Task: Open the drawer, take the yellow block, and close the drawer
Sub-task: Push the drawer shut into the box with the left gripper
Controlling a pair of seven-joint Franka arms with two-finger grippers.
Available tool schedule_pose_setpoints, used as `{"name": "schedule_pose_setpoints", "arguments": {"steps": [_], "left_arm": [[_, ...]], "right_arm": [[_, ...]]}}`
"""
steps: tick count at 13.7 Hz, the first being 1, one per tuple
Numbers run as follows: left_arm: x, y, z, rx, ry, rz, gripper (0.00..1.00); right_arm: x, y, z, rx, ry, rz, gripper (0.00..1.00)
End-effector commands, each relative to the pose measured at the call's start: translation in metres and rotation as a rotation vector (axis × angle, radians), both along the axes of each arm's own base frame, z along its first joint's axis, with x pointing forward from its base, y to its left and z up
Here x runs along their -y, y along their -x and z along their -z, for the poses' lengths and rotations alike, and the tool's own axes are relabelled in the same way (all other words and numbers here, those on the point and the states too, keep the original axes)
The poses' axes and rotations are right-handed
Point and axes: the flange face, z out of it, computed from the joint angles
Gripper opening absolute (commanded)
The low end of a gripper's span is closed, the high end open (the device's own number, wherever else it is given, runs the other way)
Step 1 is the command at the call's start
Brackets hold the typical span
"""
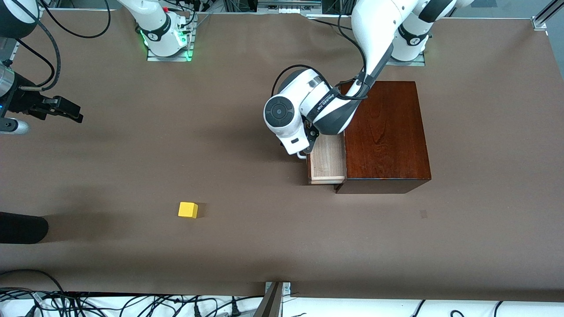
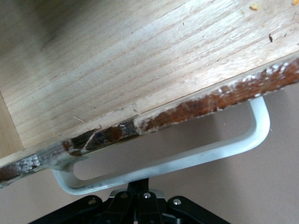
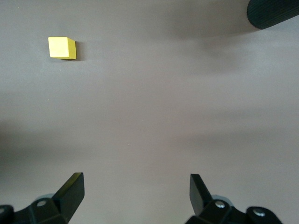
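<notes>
Left end effector (image 2: 140,196) clenched on white loop handle (image 2: 187,156), right end effector (image 3: 135,189) released, waiting.

A big brown table (image 1: 132,158) fills the room here, flat and plain, with soft shadows on it. At 12 o'clock, along its edge, two silver plates (image 1: 169,55) are bolted down, and one glows green (image 1: 143,42). Black cables (image 1: 79,26) loop at 11 o'clock. At 6 o'clock the floor (image 1: 352,308) is white, with a tangle of black wires (image 1: 88,304) on it. A grey metal bar (image 1: 271,299) sticks up by the table's edge at 6 o'clock. A round black thing (image 1: 22,227) pokes in at 9 o'clock.
</notes>
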Motion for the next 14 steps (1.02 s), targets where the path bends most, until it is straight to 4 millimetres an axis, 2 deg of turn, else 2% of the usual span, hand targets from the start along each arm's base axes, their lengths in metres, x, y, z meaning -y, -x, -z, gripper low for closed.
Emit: {"name": "schedule_pose_setpoints", "arguments": {"steps": [1,4,6,8,12,14], "left_arm": [[-0.030,-0.009,-0.010,-0.014,-0.063,0.019,0.00],[-0.043,-0.009,-0.001,-0.028,-0.100,0.065,0.00],[-0.055,-0.012,-0.002,-0.041,-0.096,0.089,0.00],[-0.074,-0.020,-0.004,-0.055,-0.091,0.101,0.00],[-0.097,-0.030,-0.001,-0.079,-0.104,0.123,0.00],[-0.101,-0.032,-0.001,-0.083,-0.099,0.134,0.00]], "right_arm": [[-0.003,0.004,-0.006,0.010,-0.005,0.012,1.00],[-0.005,0.001,-0.006,0.017,-0.005,0.007,1.00],[-0.006,0.001,-0.006,0.017,-0.005,0.006,1.00],[-0.004,0.001,-0.007,0.020,-0.004,0.010,1.00],[-0.006,-0.001,-0.005,0.020,-0.006,0.007,1.00],[-0.006,-0.001,-0.004,0.018,-0.009,0.008,1.00]]}}
